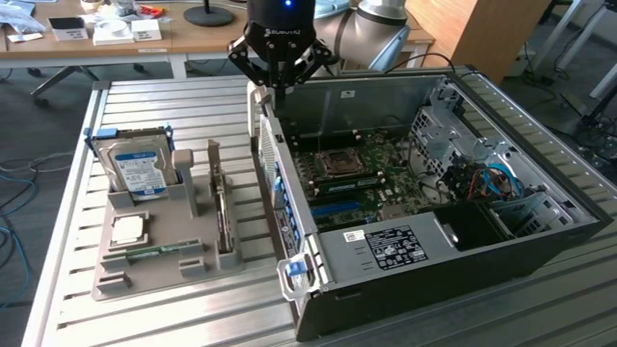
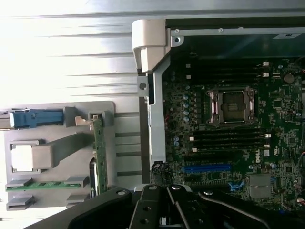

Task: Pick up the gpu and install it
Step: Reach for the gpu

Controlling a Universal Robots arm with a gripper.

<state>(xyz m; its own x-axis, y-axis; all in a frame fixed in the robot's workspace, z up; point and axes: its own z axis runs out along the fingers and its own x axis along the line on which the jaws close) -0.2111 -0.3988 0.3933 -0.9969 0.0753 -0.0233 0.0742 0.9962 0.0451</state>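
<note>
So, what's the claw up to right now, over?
Claw shut, empty, above computer case edge. Gpu untouched, on edge in gray tray. Nothing on top of it.

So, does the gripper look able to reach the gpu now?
Probably yes: the gpu stands on edge in the tray with nothing over its top edge, though the gripper, above the case wall, is shut.

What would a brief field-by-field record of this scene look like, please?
computer case: side open, motherboard exposed
grey holder: at the exterior view's left of the case
gpu: standing on edge in the holder, untouched
hard drive: propped in the holder
end effector: shut, empty, above the case wall nearest the holder
</note>
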